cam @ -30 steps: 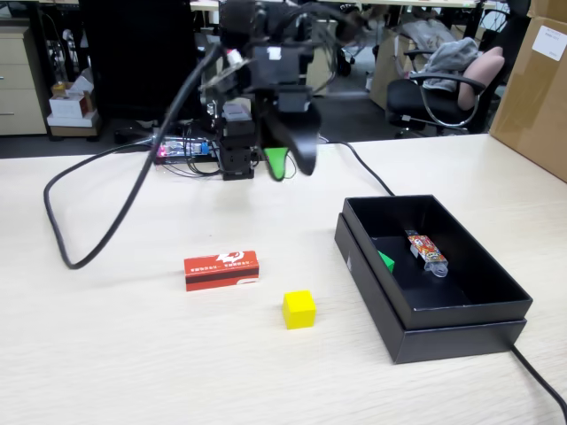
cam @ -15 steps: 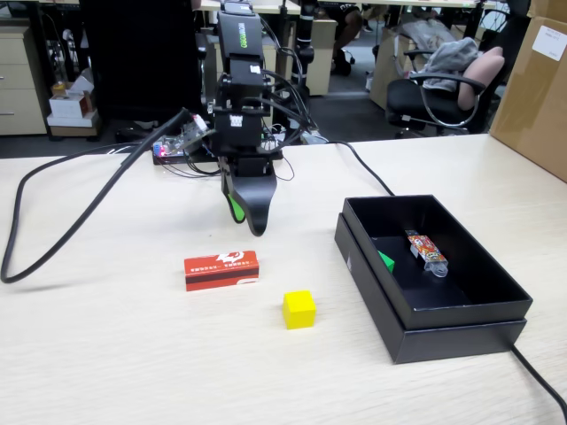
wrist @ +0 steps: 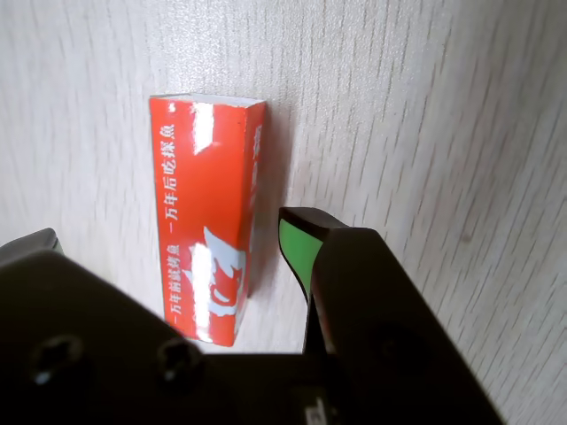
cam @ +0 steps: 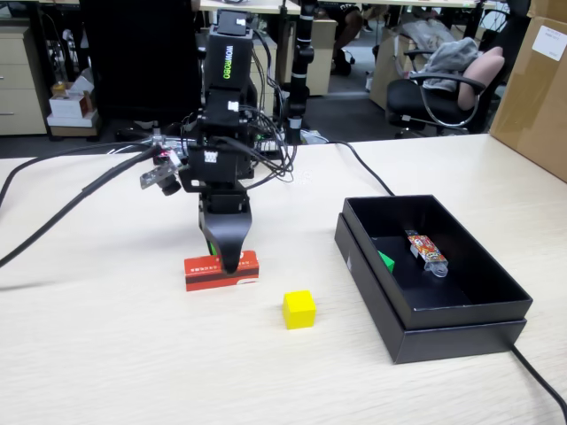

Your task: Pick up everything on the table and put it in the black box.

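Note:
The red carton (cam: 202,273) with white markings lies on the pale wood table (cam: 133,363), and in the wrist view the red carton (wrist: 208,204) runs lengthwise between the jaws. My gripper (cam: 227,262) is down over its middle, open (wrist: 168,235), with the green-padded finger (wrist: 297,252) just beside its right face and the other jaw apart on the left. A yellow cube (cam: 299,309) sits to the right in front of the carton. The black box (cam: 461,329) stands further right. Inside it, a green cube (cam: 386,261) shows against the near-left wall.
A colourful wrapped packet (cam: 426,251) lies in the black box. Black cables (cam: 62,217) cross the table's left side and another cable (cam: 542,382) runs off the front right. A brown cardboard carton (cam: 536,84) stands at the far right.
The arm has swung left and forward from the raised position near its base and lowered, bringing the open gripper down around the red carton. The objects have not moved.

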You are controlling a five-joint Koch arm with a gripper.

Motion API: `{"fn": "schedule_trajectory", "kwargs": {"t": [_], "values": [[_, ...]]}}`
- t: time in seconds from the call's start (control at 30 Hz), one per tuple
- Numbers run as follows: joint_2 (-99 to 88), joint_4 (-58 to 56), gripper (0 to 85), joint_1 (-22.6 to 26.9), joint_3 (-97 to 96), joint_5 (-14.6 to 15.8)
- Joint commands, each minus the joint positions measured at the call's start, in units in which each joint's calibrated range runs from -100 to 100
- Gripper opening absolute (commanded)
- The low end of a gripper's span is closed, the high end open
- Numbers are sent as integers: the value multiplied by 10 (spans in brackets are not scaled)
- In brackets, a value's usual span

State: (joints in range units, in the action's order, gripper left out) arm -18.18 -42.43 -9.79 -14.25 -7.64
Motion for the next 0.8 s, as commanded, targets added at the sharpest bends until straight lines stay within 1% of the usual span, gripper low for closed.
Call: {"fn": "schedule_trajectory", "kwargs": {"t": [0.0, 0.07, 0.13, 0.17, 0.27, 0.4, 0.5, 0.53, 0.6, 0.67, 0.7, 0.77], "values": [[6, 14, 464, -5, 47, -5], [13, 14, 430, -5, 47, -6], [17, 14, 416, -5, 45, -10], [18, 14, 382, -5, 42, -11], [18, 14, 243, -5, 39, -11], [19, 15, 110, -5, 36, -10], [19, 15, 35, -5, 34, -10], [17, 15, 16, -6, 34, -10], [-9, 14, 11, -6, 26, -10], [-64, -26, 11, -3, 24, -7], [-119, -61, 11, 6, 23, -1], [-187, -89, 11, 20, 12, 6]]}}
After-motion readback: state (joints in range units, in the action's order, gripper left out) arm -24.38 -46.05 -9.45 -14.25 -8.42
